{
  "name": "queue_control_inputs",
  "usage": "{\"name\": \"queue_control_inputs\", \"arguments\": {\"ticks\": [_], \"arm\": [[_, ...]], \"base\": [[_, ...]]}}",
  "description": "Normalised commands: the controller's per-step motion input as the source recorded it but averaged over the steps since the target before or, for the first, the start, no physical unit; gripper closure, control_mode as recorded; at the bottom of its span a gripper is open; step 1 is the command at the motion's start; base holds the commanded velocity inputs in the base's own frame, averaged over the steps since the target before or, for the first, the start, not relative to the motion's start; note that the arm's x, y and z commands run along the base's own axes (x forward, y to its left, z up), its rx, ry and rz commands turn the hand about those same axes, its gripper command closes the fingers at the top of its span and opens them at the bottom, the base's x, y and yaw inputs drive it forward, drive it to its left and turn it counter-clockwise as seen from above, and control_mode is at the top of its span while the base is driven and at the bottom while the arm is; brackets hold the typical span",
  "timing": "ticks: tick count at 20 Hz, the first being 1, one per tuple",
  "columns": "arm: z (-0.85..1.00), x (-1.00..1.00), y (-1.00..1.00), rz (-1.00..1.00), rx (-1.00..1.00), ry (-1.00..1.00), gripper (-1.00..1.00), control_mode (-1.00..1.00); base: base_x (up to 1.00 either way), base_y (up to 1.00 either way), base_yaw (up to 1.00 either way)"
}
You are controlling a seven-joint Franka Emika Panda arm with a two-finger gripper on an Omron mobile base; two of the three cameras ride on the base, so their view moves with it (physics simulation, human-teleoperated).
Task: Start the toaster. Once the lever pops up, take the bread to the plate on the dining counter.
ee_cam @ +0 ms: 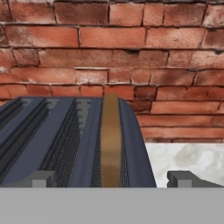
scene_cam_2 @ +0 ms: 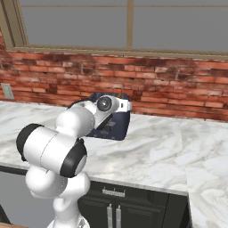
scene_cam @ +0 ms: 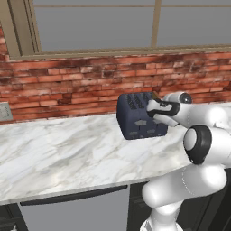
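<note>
The dark navy toaster [scene_cam: 135, 119] stands on a marbled counter [scene_cam: 67, 153] against the brick wall, and shows behind my arm [scene_cam_2: 116, 127] from the right. A tan bread slice [ee_cam: 110, 140] sits upright in the slot nearest the toaster's right side [ee_cam: 52, 140]. My gripper [ee_cam: 110, 179] is open just above the toaster's near end, its two fingertips [ee_cam: 41, 179] wide apart with the bread slot between them, touching nothing. From the base, the hand [scene_cam: 155, 109] hovers at the toaster's right top edge. The plate is out of view.
Brick wall [scene_cam: 67, 85] rises close behind the toaster, with a window above it. A wall outlet [scene_cam: 4, 111] is at far left. Bare marble [scene_cam_2: 178, 147] stretches right of the toaster. Dark cabinets [scene_cam_2: 113, 209] sit under the counter edge.
</note>
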Motion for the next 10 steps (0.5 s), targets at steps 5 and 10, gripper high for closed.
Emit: {"name": "queue_control_inputs", "arguments": {"ticks": [5, 10], "arm": [[0.0, 0.16, 0.0, 0.0, 0.0, 0.0, -1.0, -1.0], [0.0, 0.15, 0.0, 0.0, 0.0, 0.0, -1.0, -1.0]], "base": [[0.0, 0.0, 0.0], [0.0, 0.0, 0.0]]}}
